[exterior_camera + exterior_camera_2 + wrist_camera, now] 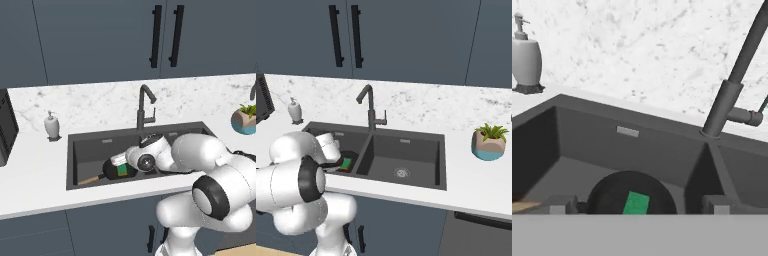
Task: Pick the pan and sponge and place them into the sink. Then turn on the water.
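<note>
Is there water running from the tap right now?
No, the faucet stands dry over the sink, with no blue stream falling from its spout into either basin.

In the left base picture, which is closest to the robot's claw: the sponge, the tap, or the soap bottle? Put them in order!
From the gripper:
1. sponge, just below it, lying in the pan.
2. faucet, behind the sink, on the back rim.
3. soap dispenser, far left on the counter.

Even, flat rendered light; soft shadows inside sink point(75, 165); no glare; slightly soft, low-resolution edges.
</note>
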